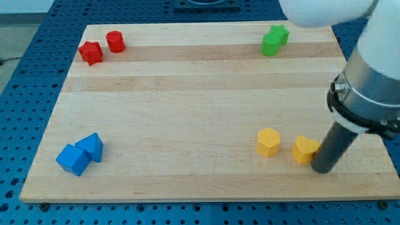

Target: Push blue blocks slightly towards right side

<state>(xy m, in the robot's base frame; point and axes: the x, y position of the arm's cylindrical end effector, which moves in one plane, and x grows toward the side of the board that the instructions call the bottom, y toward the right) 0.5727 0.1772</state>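
Note:
Two blue blocks lie touching at the view's bottom left of the wooden board (187,87): a blue cube (72,160) and a blue triangular block (92,146) just to its upper right. My tip (323,169) is at the view's bottom right, far from the blue blocks, right beside a yellow heart-shaped block (304,149).
A yellow hexagonal block (268,142) sits left of the yellow heart. A red star block (90,52) and a red cylinder (115,41) are at the top left. Two green blocks (274,39) touch at the top right. The arm's white body (369,75) hangs over the right edge.

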